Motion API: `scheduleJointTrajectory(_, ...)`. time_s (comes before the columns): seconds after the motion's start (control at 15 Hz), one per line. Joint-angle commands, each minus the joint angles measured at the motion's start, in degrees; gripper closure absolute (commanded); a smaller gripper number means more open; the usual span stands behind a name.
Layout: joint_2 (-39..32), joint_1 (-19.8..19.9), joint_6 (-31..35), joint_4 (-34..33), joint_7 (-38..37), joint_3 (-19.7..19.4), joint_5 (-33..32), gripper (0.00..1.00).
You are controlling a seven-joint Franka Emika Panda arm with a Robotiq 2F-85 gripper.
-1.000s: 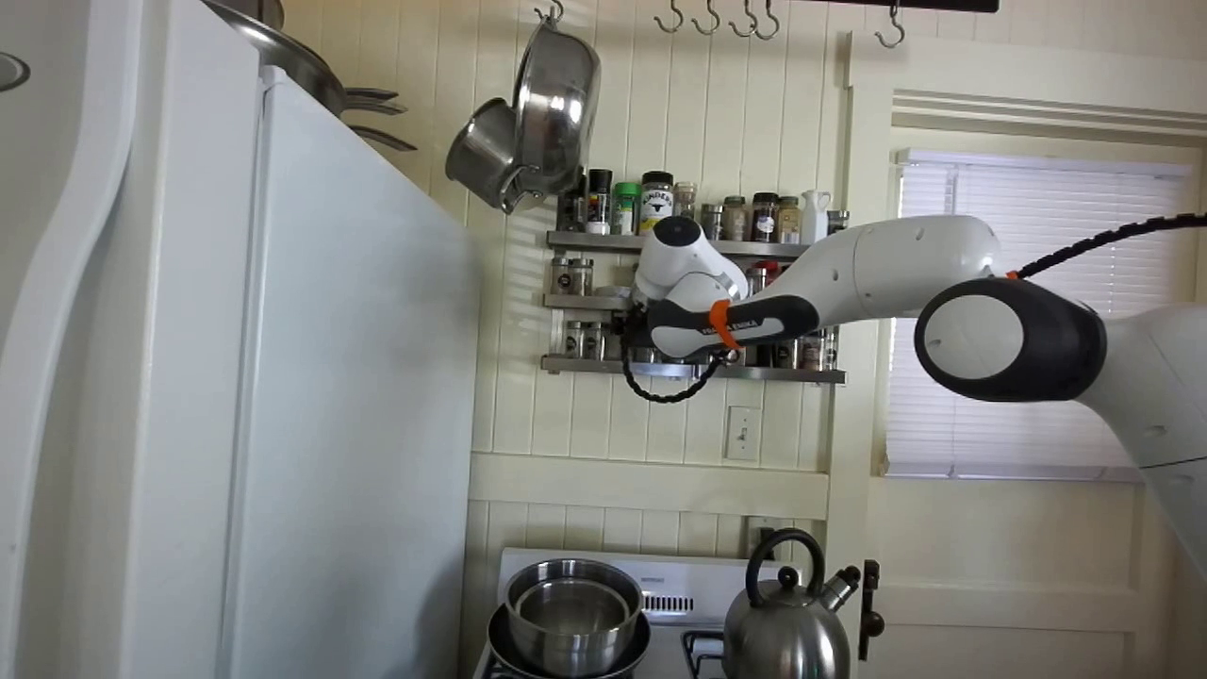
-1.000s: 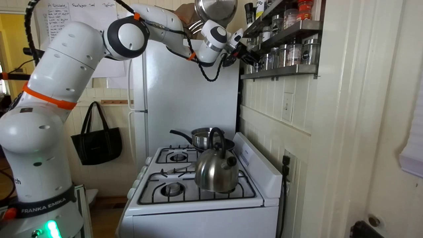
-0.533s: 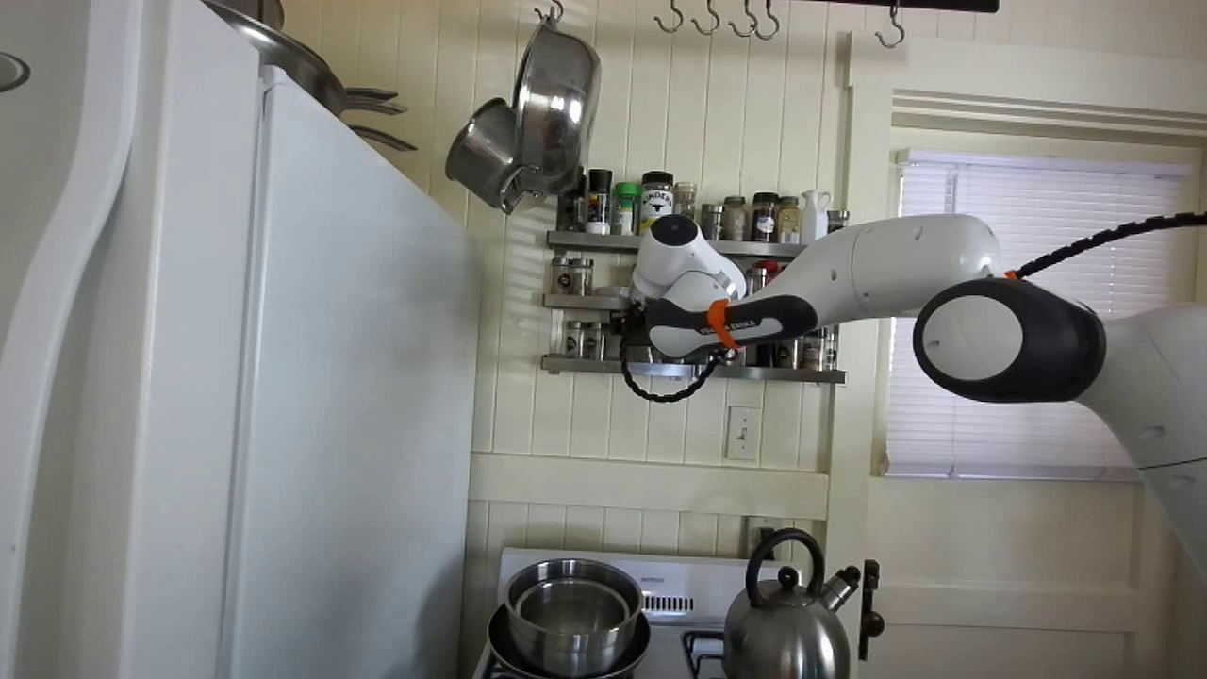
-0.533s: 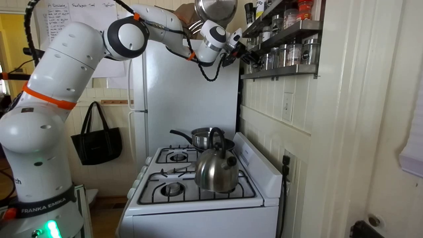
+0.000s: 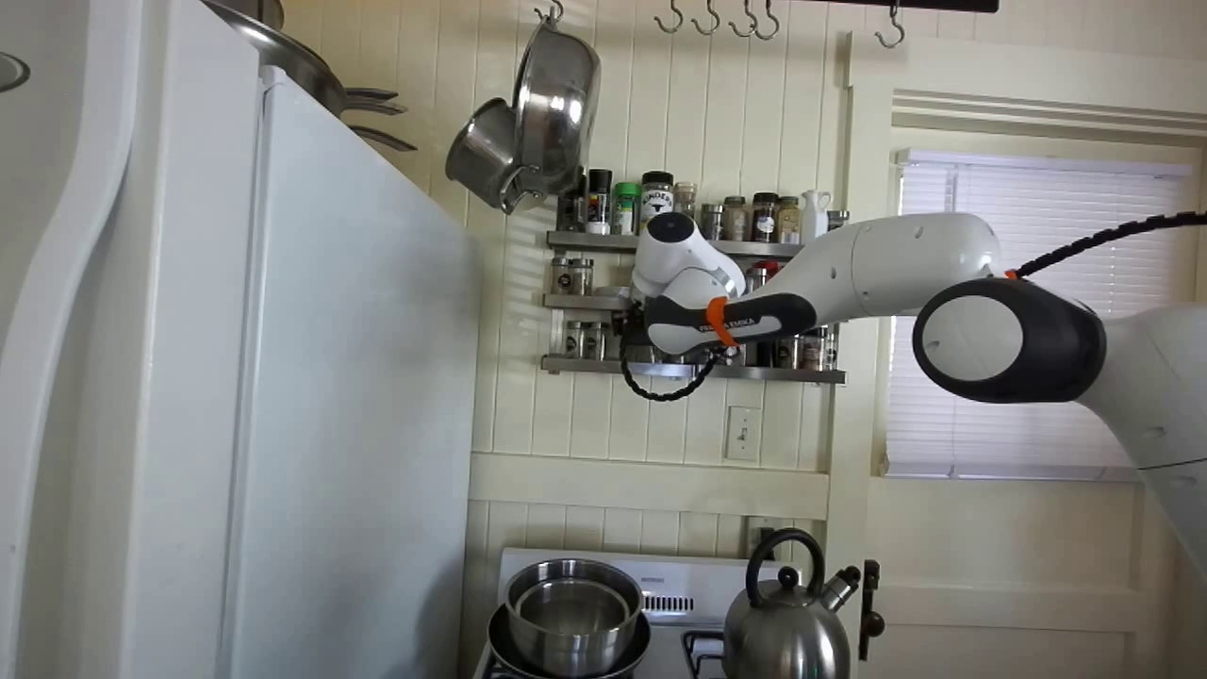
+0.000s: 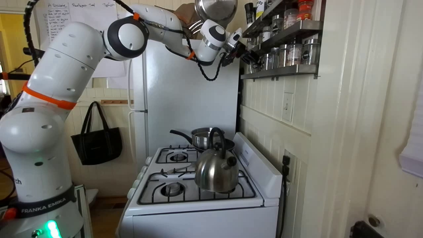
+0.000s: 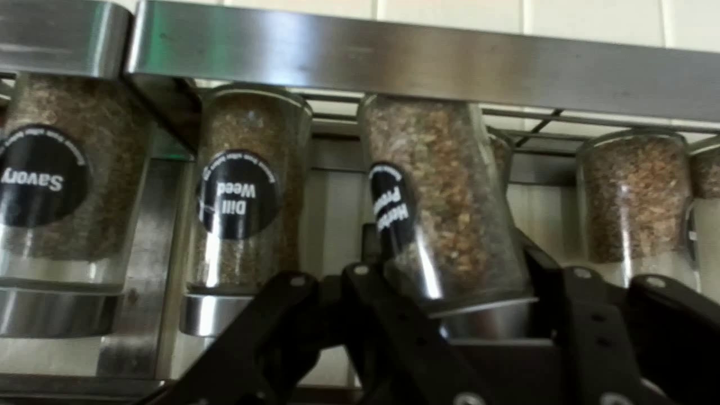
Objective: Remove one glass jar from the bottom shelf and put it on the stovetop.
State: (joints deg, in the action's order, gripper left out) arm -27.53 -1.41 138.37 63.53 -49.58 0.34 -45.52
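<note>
- The black two-fingered hand [image 7: 469, 273] was, by the look of the wrist view, clamped on a clear cylindrical glass jar [image 7: 444, 214] of brown-green herbs, pressing from both sides near the lid.
- That high hold made sense — a brushed-metal front rail [image 7: 422, 59] guarded the base, so the upper part was easiest to seize.
- The jar was at the narrow, dark metal bottom shelf [image 6: 281, 72], tilted against its straighter neighbours; whether its base had left the wires could not be told.
- A clear glass jar labelled Dill Weed [image 7: 239, 191] stood just beside the hand, and a cylindrical glass jar of tan herbs [image 7: 630, 208] near its other flank; a sideways swing might have knocked either.
- Overhead, the grey metal middle shelf [image 6: 294, 32] limited lifting — a small rise, then outward, seemed the sensible exit.
- Well below, the flat white stovetop [image 6: 172, 207] carried a rounded steel kettle [image 6: 214, 172] and a round steel pot [image 6: 200, 138] along its back, making the front the likelier landing.
</note>
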Motion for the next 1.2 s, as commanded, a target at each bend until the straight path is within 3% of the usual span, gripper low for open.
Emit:
scheduleJointTrajectory(0.0,-0.1,-1.0,-6.2,-0.7,-0.8,-0.5,0.1,0.36)
scheduleJointTrajectory(0.73,0.5,-0.7,-12.3,-0.8,0.8,1.1,2.4,0.19)
scheduleJointTrajectory(0.8,0.7,-0.7,-13.1,-0.9,1.2,1.5,2.7,0.21)
scheduleJointTrajectory(1.0,1.2,-0.8,-16.5,-1.1,1.5,2.4,3.8,0.1)
scheduleJointTrajectory(1.13,1.6,-0.8,-17.9,-1.0,1.2,2.6,3.9,0.08)
